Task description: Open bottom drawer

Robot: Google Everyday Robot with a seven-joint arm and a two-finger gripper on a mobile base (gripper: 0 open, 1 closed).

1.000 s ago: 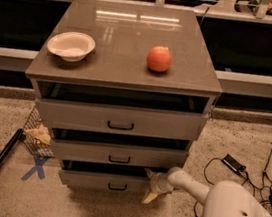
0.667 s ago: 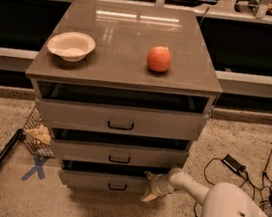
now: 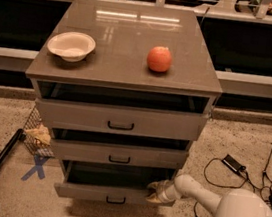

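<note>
While the bottom drawer (image 3: 84, 192) sits partly pulled out at the lower centre of the frame, its dark inside showing, the gripper (image 3: 156, 191) lies against the right end of its front, well right of the black handle (image 3: 115, 199); whether it is clamped or slack cannot be told.

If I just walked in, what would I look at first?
Probably the round orange fruit on the cabinet top, to the right of a white bowl. Then the bottom drawer, standing open near the floor, with the robot's tool at its right end.
</note>
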